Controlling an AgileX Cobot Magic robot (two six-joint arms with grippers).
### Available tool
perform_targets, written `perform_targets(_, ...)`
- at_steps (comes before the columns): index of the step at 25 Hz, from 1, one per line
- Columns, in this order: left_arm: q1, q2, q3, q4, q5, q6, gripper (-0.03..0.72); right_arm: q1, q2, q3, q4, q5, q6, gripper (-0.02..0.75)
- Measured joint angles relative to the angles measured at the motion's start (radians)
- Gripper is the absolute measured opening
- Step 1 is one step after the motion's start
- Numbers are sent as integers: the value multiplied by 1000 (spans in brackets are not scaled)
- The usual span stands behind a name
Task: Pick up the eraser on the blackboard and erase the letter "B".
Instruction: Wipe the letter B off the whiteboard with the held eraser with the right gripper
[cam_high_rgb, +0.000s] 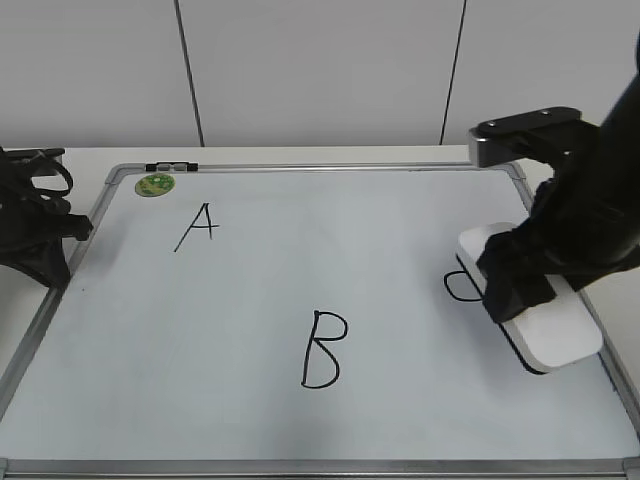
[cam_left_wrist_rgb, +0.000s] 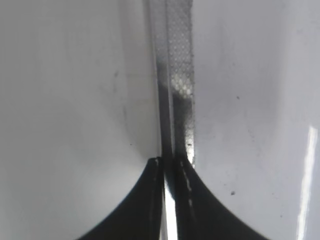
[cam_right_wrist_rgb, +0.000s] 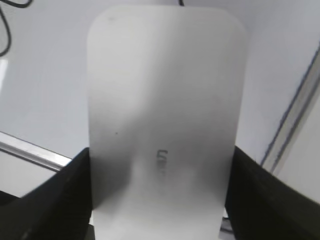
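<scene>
My right pincer straddles the eraser, its jaws against both long sides: the pickup step. Next I lift and carry it left to the B.

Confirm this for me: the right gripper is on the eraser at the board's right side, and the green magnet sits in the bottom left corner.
One detail is off. The green magnet sits in the top left corner of the blackboard, above the A, as the exterior view shows. The rest holds: the right gripper straddles the eraser at the board's right side.
</scene>
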Motion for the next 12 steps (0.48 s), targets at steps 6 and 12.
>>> perform_targets(6, 0, 0, 0, -5, 0, 0, 11, 96, 126, -130, 2, 50, 0, 553)
perform_targets(12, 0, 0, 0, -15, 0, 0, 11, 137, 277, -255, 12, 63, -18, 553)
